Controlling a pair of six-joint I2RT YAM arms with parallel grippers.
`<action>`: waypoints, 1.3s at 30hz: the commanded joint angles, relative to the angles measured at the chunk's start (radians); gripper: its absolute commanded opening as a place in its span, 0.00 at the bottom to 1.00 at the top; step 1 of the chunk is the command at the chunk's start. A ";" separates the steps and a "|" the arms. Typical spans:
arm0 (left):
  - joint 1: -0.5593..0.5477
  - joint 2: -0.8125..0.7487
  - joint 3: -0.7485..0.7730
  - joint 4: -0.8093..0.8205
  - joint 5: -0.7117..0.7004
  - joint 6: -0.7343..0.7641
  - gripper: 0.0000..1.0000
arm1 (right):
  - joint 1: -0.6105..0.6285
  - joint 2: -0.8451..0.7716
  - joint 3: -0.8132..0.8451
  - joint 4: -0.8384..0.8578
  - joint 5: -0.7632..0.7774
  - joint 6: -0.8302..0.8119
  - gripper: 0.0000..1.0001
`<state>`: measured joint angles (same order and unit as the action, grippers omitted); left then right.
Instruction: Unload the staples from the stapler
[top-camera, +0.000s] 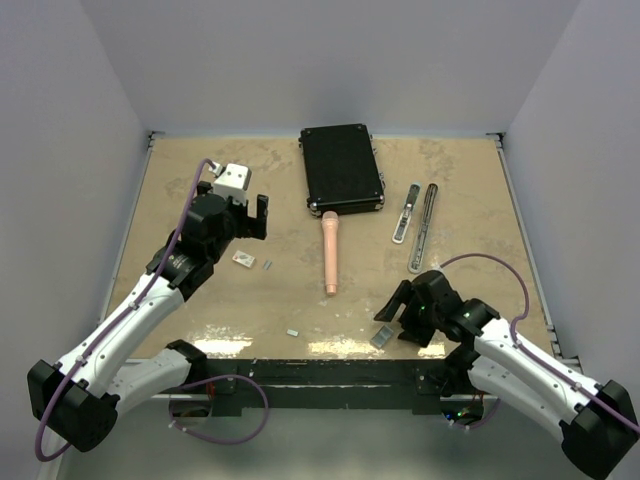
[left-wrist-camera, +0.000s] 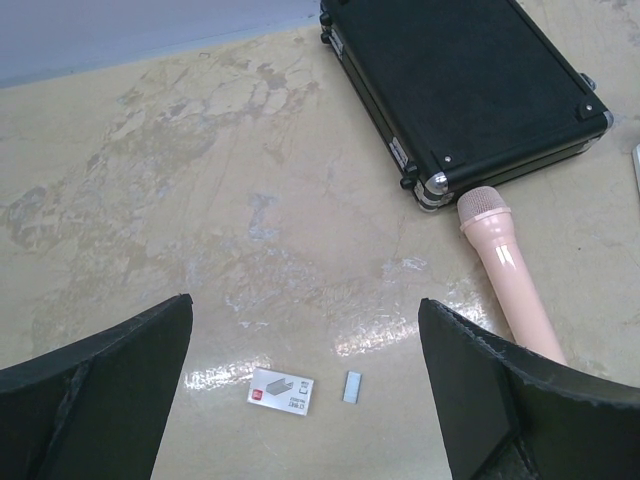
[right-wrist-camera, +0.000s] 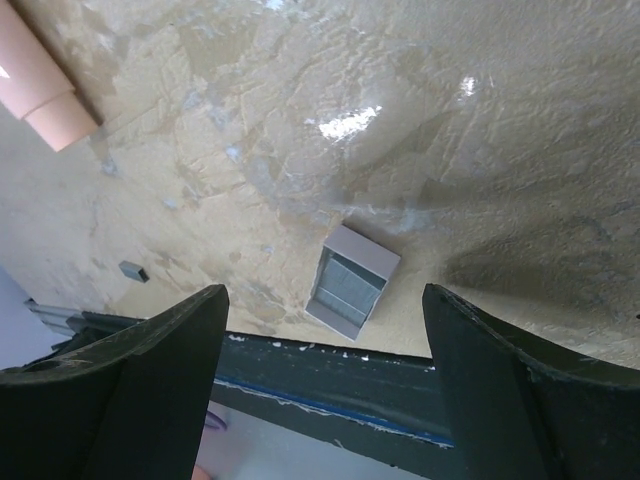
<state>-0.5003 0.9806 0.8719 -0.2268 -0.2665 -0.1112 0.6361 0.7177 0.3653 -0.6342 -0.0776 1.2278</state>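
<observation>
The small light-blue and silvery stapler (top-camera: 406, 213) lies right of centre, with a long grey metal rail (top-camera: 425, 228) beside it. A short grey strip of staples (top-camera: 267, 265) lies next to a small white card (top-camera: 243, 259); in the left wrist view the strip (left-wrist-camera: 352, 387) and the card (left-wrist-camera: 282, 390) sit between my fingers. Another tiny staple block (top-camera: 293, 331) lies near the front edge and shows in the right wrist view (right-wrist-camera: 133, 270). My left gripper (top-camera: 245, 225) (left-wrist-camera: 305, 303) is open and empty above them. My right gripper (top-camera: 398, 318) (right-wrist-camera: 325, 290) is open over a small grey open box (right-wrist-camera: 352, 280) holding grey strips.
A black case (top-camera: 342, 168) lies at the back centre. A pink stick (top-camera: 330, 255) lies lengthwise in front of it, and shows in the left wrist view (left-wrist-camera: 510, 280). The grey box (top-camera: 382, 337) sits close to the table's front edge (right-wrist-camera: 400, 385). White walls surround the table.
</observation>
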 joint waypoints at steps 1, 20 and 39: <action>0.000 -0.017 0.001 0.029 -0.019 0.004 1.00 | 0.005 0.012 -0.016 0.051 -0.025 0.027 0.83; 0.000 -0.014 0.003 0.027 -0.020 0.007 1.00 | 0.013 0.015 -0.038 0.059 -0.027 0.035 0.84; 0.000 -0.025 0.006 0.024 -0.043 0.008 1.00 | 0.132 0.155 -0.008 0.194 -0.021 0.116 0.84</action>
<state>-0.5003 0.9752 0.8719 -0.2264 -0.2916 -0.1112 0.7151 0.8494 0.3393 -0.4839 -0.1242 1.2827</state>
